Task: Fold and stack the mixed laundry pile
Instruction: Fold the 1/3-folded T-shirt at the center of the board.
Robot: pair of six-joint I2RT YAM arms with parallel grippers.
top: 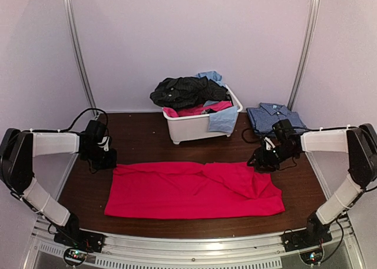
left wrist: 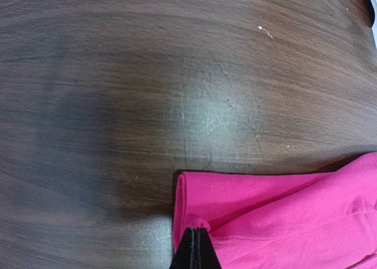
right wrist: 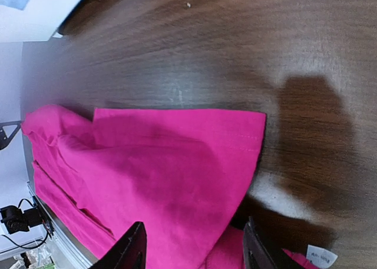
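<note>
Pinching far-left corner of limp, light bright pink-red cloth garment [top: 194,189] lying flat on dark wooden table [top: 147,139] with left gripper [left wrist: 197,248] clamped, hanging right gripper [right wrist: 194,236] open-fingered over far-right corner, probably the best hold.

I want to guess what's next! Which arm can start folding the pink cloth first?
Probably the left. The left gripper is shut on a corner of the pink cloth, ready to pull it over. The right gripper hangs open above its corner, holding nothing.
</note>
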